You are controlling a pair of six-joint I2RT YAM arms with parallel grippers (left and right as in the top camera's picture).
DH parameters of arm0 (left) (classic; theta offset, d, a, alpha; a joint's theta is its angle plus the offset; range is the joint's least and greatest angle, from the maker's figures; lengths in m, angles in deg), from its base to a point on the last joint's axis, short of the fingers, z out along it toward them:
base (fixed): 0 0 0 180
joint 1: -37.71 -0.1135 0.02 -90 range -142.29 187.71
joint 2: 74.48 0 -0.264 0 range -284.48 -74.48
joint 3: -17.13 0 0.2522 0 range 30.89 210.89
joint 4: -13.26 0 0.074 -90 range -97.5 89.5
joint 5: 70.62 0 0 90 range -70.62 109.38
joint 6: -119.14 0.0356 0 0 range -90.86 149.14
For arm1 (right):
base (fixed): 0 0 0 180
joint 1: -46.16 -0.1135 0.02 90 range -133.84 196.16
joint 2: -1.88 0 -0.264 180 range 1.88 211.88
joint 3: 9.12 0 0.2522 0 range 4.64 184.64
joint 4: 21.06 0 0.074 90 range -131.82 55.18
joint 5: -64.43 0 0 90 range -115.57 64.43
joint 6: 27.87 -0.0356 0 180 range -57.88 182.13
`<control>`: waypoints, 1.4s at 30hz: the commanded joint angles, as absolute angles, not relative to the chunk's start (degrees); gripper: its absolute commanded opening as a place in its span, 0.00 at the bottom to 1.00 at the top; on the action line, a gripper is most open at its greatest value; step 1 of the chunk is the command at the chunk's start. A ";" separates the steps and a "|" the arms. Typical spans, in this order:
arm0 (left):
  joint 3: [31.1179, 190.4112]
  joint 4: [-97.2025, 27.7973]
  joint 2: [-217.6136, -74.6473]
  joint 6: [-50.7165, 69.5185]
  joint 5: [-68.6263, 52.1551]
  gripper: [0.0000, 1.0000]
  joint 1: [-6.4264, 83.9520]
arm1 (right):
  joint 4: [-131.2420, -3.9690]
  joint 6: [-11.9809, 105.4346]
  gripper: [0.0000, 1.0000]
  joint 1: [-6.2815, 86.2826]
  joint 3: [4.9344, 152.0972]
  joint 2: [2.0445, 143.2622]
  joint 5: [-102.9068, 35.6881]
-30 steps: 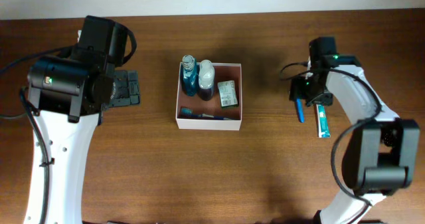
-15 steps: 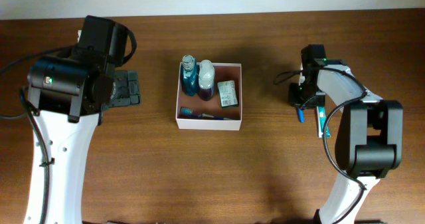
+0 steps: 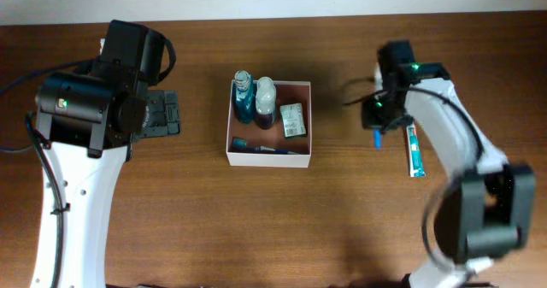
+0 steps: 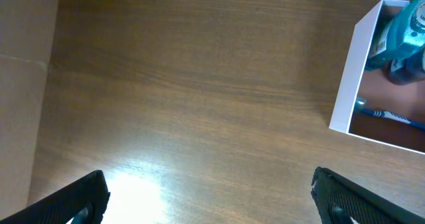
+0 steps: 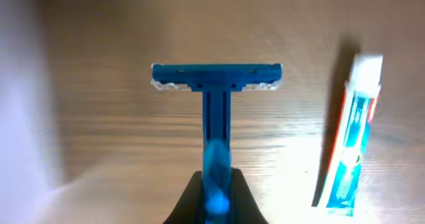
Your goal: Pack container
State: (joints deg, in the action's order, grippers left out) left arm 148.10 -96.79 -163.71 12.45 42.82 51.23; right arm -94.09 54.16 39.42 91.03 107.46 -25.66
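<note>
My right tool (image 5: pixel 216 201): pinching the blue razor (image 5: pixel 216 84), beside the toothpaste (image 5: pixel 352 151).
My left tool (image 4: pixel 212 197): spread wide above the surface (image 4: pixel 199 84).
Container (image 3: pixel 268 158): between my arms, bottles (image 3: pixel 254 100) inside.

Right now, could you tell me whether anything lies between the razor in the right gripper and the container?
Nothing visible does: only bare table separates the razor from the container; the toothpaste lies on the razor's far side.

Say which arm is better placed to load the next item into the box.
Right. The right gripper is shut on the blue razor, to the right of the container. The left gripper is open and empty over the table.
</note>
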 commanded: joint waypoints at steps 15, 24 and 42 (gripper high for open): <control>148.25 -96.79 -162.86 12.89 43.63 0.99 51.04 | -82.76 90.22 0.04 7.79 93.04 107.79 -20.86; 148.25 -96.79 -162.86 12.89 43.63 0.99 51.04 | -85.67 84.60 0.50 7.84 96.03 104.75 -20.09; 148.25 -96.79 -162.86 12.87 43.63 0.99 51.04 | -94.17 56.69 0.64 46.83 91.09 99.83 -21.05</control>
